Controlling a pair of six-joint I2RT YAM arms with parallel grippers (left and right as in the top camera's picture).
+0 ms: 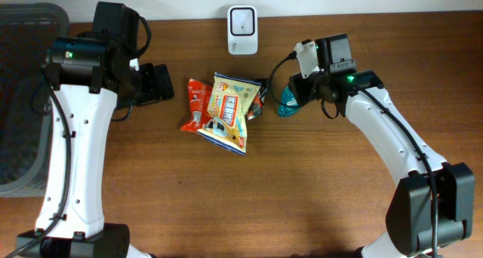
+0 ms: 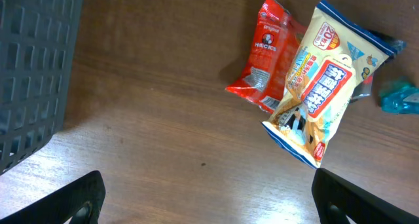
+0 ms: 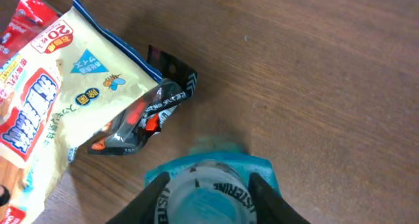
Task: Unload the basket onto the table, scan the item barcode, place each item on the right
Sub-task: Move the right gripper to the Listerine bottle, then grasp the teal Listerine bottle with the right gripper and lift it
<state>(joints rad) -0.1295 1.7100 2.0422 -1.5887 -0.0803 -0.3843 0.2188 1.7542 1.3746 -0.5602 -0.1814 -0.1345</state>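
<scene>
Between right jaws, teal LISTERINE bottle

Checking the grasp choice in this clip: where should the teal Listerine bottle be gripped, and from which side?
Grip the teal Listerine bottle across its round lettered cap, coming down at a slant from above. It sits apart from the black wrapper, so both flanks look free for fingers. The right pincer straddles it that way.

A cream snack bag overlaps a red packet on the wooden table; a grey basket stands at the left.
</scene>
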